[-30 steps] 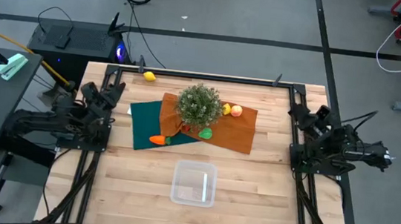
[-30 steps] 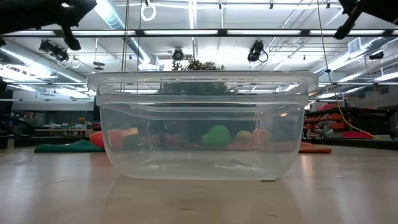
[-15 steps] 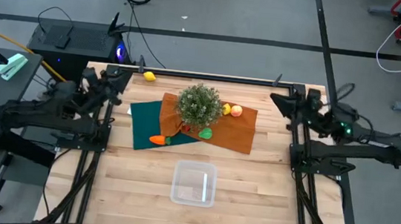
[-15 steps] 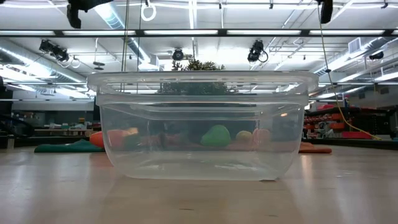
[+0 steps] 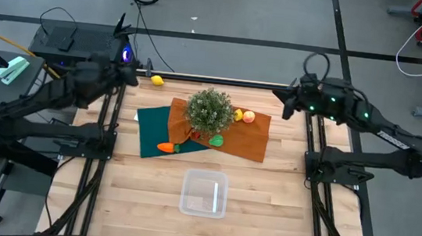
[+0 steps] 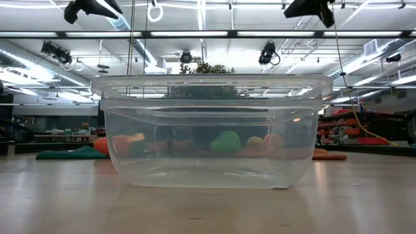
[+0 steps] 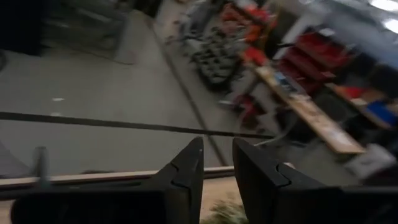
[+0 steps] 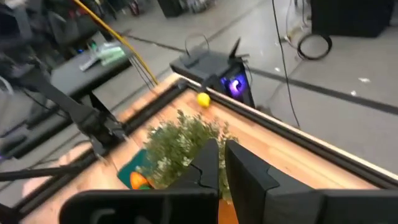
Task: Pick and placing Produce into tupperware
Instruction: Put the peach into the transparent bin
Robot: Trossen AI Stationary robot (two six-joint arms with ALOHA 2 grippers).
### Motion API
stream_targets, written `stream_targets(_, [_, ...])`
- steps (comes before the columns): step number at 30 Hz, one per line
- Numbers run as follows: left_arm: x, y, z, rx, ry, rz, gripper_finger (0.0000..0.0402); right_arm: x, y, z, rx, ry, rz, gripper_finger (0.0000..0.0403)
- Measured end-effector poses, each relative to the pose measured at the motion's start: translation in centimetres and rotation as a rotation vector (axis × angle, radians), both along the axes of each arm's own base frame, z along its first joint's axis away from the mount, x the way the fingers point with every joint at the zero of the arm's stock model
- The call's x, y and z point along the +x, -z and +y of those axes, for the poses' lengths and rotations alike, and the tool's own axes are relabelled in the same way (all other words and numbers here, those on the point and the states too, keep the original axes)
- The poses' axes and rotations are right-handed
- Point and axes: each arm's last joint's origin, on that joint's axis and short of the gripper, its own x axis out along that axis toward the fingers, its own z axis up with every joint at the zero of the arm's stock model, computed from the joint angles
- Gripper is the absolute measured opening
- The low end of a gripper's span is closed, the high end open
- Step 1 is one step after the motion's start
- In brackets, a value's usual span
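Observation:
The clear tupperware (image 5: 204, 193) stands on the near middle of the table, and in the low view the tupperware (image 6: 208, 130) fills the foreground. One lemon (image 5: 157, 80) lies by the far edge. A second lemon (image 5: 238, 114) and a peach fruit (image 5: 249, 116) lie on the brown cloth. The green piece (image 5: 216, 141) and the carrot (image 5: 166, 147) lie in front of the plant. My left gripper (image 5: 127, 75) hangs high over the far left corner, its fingers (image 7: 186, 168) a little apart and holding nothing. My right gripper (image 5: 276, 95) hangs high over the far right, shut and holding nothing.
A bushy green plant (image 5: 210, 110) stands mid-table on a brown cloth (image 5: 244, 136) that overlaps a dark green cloth (image 5: 153, 134). The arms' black frames run along both table sides. A black box (image 5: 78, 39) with a blue light sits beyond the far left corner.
Both arms have unfolded at the table's sides. Each gripper has swung inward toward the far edge, tipping from pointing down to nearly level. The produce and the tupperware have stayed where they were.

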Motion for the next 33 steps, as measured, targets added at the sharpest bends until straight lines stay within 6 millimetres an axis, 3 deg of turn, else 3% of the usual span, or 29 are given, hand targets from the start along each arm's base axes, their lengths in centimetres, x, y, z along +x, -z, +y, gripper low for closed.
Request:
stream_targets(7, [1.4,-1.0,3.7,-0.082,0.001,0.218,0.0081,2.2,0.0,-1.5,0.062,-0.054,0.036,0.0001])
stream_targets(15, [3.2,1.9,10.9,-0.424,0.147,0.279,0.009,3.5,0.8,-2.0,0.102,-0.089,0.069,0.0001])
stream_targets(22, [4.7,5.9,15.6,-0.537,0.225,0.432,0.01,3.2,0.6,-1.8,0.127,-0.08,0.046,0.0001])
stream_targets(27, [5.5,7.7,17.2,-0.531,0.274,0.534,0.0095,3.1,0.7,-1.8,0.138,-0.077,0.049,0.0001])
stream_targets(33, [6.1,8.0,17.0,-0.528,0.352,0.533,0.0084,3.0,1.0,-1.7,0.154,-0.074,0.077,0.0001])
